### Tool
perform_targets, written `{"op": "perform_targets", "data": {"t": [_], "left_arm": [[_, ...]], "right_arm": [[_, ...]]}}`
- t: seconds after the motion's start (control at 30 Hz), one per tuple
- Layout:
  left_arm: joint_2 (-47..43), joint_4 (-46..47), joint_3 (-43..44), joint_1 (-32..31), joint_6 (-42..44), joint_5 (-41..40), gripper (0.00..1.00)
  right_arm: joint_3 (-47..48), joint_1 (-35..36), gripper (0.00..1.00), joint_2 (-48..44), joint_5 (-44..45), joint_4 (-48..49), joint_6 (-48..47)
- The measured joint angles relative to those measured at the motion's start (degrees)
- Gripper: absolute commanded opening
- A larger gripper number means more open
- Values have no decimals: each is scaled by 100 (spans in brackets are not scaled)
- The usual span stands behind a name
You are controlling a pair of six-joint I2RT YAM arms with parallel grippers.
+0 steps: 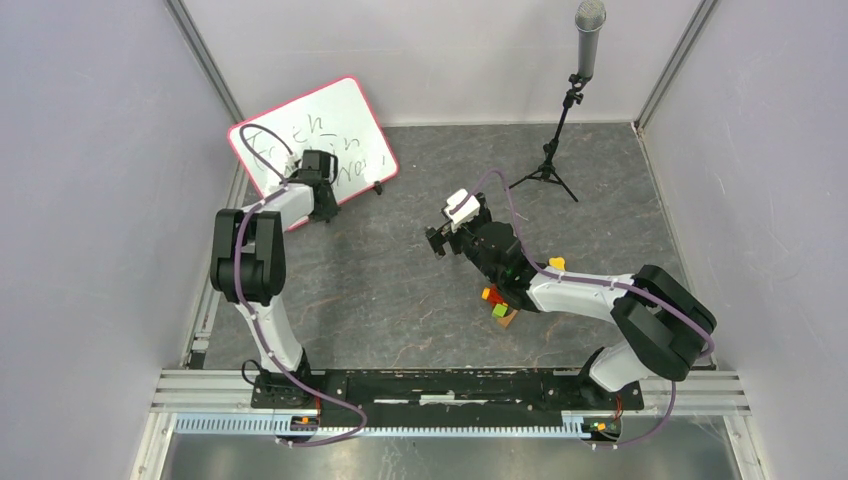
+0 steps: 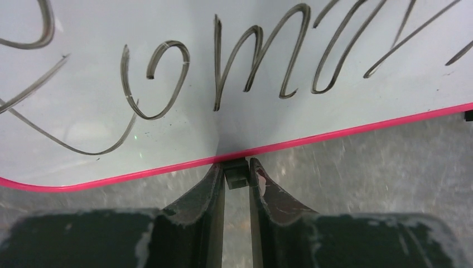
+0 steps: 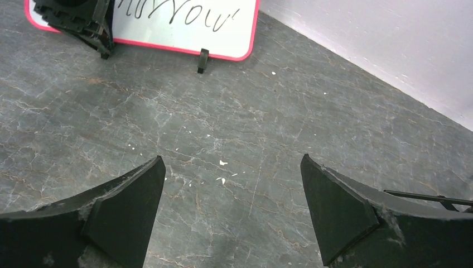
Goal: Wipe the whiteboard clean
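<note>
The whiteboard [image 1: 335,120] leans tilted at the back left, white with a pink rim and black handwriting. It fills the top of the left wrist view [image 2: 346,106] and shows in the right wrist view [image 3: 184,30]. My left gripper [image 1: 323,207] is at its lower edge, and in the left wrist view my left gripper [image 2: 236,172] is shut on a small black clip foot [image 2: 236,178]. A second clip foot [image 3: 203,60] stands free. My right gripper [image 1: 436,243] hangs mid-floor, and in the right wrist view my right gripper [image 3: 231,162] is open and empty over grey floor.
A microphone [image 1: 589,35] on a black tripod [image 1: 546,172] stands at the back right. Small coloured blocks [image 1: 495,300] lie under my right forearm. Grey walls close in the left, back and right sides.
</note>
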Motion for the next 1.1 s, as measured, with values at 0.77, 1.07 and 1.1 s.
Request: {"op": "perform_targets", "data": {"t": [0.77,1.07,1.1], "left_arm": [[-2450,-317,-2767,-2011,-2411,-861,2],[-2455,-632,-2638,-2776,-3259,-1204,12],[-2455,-634,-2634,-2820,-3300,-1202,16]], "right_arm": [[-61,-7,97,9,179,35,-20],[-195,-57,98,9,343,50,-22],[-214,-68,98,7,365,52,-22]]}}
